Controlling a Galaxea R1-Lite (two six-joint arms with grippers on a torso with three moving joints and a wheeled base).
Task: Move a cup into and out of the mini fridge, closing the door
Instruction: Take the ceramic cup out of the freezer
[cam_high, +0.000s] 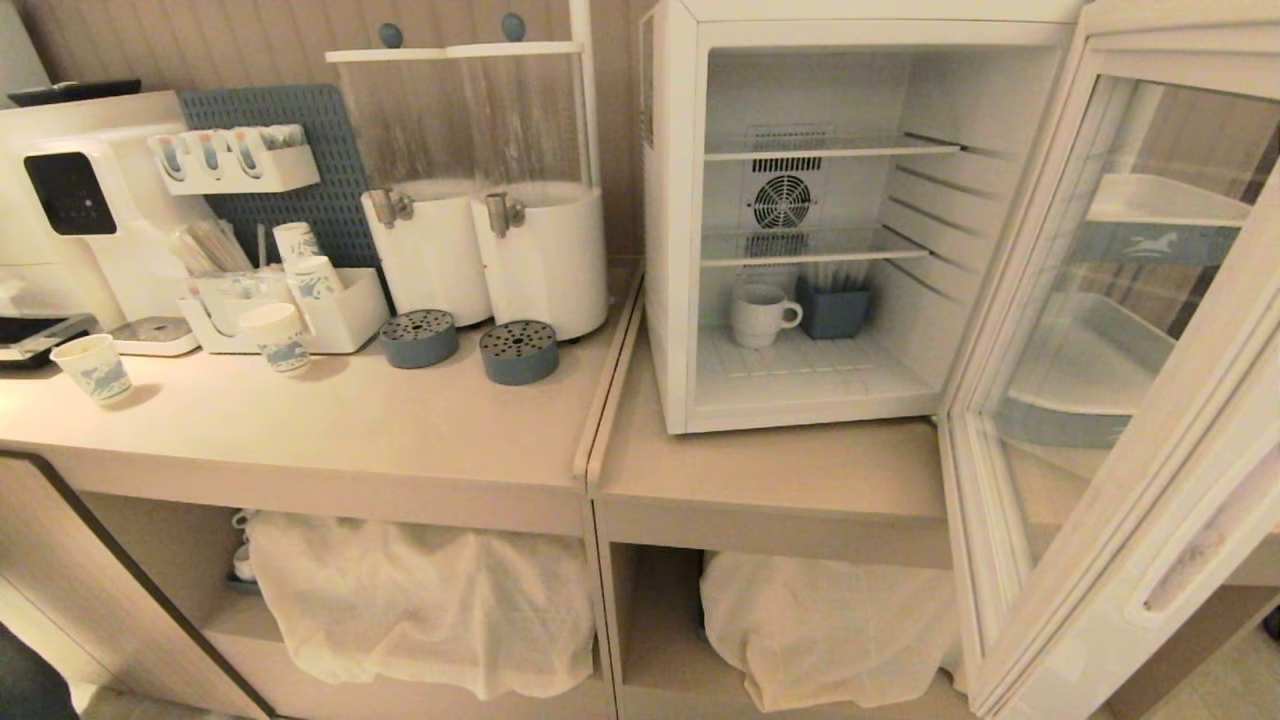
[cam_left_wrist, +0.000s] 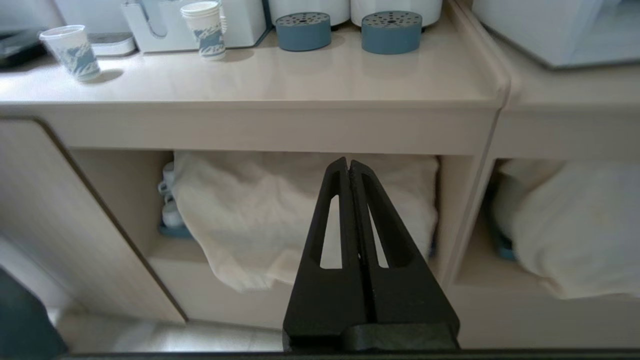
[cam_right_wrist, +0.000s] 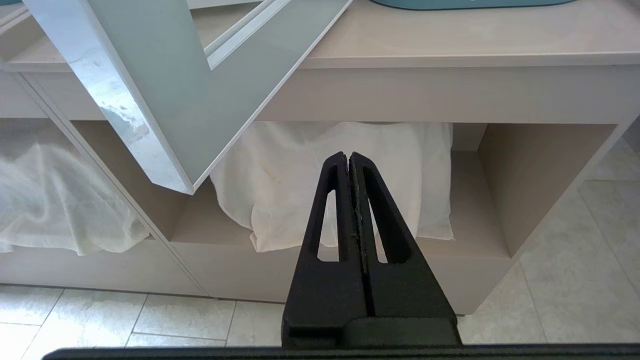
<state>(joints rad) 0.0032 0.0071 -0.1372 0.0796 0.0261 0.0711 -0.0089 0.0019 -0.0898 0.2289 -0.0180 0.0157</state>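
Looking at my feeds, the squat white ceramic cup with the loop handle is sitting on the bottom floor of the white boxy mini fridge, toward the back, just beside a small blue-grey bin. Handle points at the bin, cup is upright, looks empty as far as I can tell. Two clear shelves above it are bare.

So my read: the "into" half is done, cup's in. What's left is pulling it back out and shutting the door. That white-framed glass door is swung wide open, hanging out past the front edge of the beige bench on the right side. Whether a close-and-reopen is meant to happen in between, I can't say from this.

Neither arm shows in the head view. The left gripper has its black jaws pressed together on nothing, sitting low in front of the bench and facing the open cubby with the white cloth bundle. The right gripper is the same deal, closed and empty, down below the bench front with the door's lower corner hanging in front of it.

Both are well away from the cup, so I'd guess a reach into the fridge is next.
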